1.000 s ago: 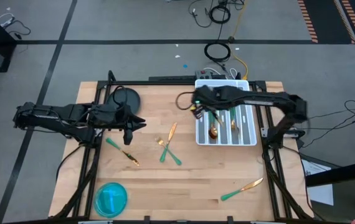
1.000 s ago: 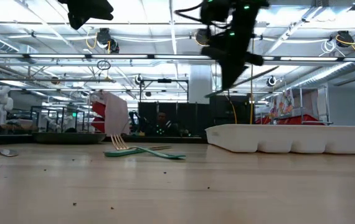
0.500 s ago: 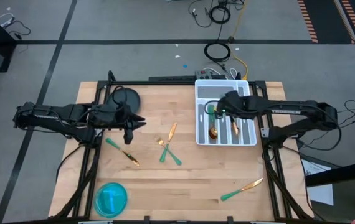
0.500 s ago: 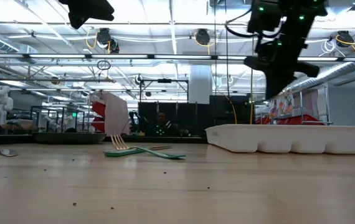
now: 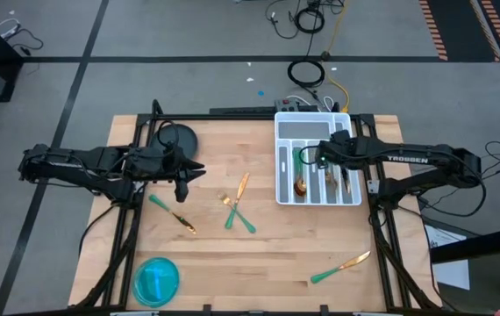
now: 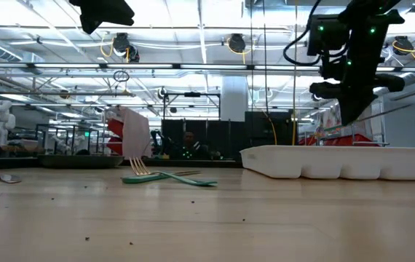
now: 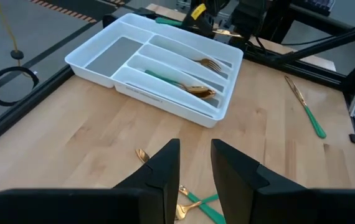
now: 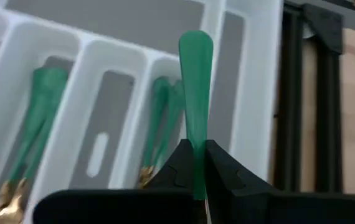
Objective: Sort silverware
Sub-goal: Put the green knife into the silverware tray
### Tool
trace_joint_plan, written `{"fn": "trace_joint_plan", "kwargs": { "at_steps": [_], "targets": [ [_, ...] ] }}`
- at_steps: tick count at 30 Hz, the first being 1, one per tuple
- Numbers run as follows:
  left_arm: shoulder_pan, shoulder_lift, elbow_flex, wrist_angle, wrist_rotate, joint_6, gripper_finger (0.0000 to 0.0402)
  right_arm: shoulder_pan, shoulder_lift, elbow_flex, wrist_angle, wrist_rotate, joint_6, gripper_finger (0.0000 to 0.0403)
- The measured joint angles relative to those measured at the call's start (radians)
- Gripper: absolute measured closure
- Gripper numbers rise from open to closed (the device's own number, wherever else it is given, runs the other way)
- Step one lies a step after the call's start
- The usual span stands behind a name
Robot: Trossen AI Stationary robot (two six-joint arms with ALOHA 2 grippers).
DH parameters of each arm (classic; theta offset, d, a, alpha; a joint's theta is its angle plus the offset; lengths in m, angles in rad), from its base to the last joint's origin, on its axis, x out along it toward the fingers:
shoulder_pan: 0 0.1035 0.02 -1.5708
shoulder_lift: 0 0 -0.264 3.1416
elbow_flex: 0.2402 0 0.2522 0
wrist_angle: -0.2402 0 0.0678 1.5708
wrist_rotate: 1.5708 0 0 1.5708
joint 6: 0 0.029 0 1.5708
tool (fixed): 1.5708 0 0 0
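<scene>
While a green-handled utensil (image 8: 195, 93) is clamped between the closed fingers of the right gripper (image 8: 195, 163), it is held above the tray (image 5: 348, 197), its long axis seen to run with the slots below; which slot lies directly beneath cannot be told. A spoon (image 5: 301, 180) and forks (image 5: 328, 175) are already held in the tray's slots. Four pieces are left on the table: a crossed fork and knife, a knife (image 5: 342, 266) and another (image 5: 173, 213). The bowl (image 5: 156, 280) is seen empty. The left gripper (image 7: 195, 168) is held parted over the table, nearer the loose fork.
</scene>
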Motion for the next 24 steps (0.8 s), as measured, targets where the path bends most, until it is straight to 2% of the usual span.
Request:
{"fn": "trace_joint_plan", "kwargs": {
  "at_steps": [8,17,24],
  "targets": [
    [0.0,0.0,0.0,0.0,-0.037,0.0,0.0304,-0.078,-0.005,-0.025,0.028,0.024,-0.006,0.0403],
    [0.0,0.0,0.0,-0.001,-0.037,-0.001,0.0304,-0.132,-0.076,-0.169,0.277,-0.03,-0.084,0.0403],
    [0.0,0.0,0.0,-0.002,-0.046,0.0,0.0304,-0.17,-0.129,-0.211,0.287,-0.015,-0.11,0.0403]
  ]
}}
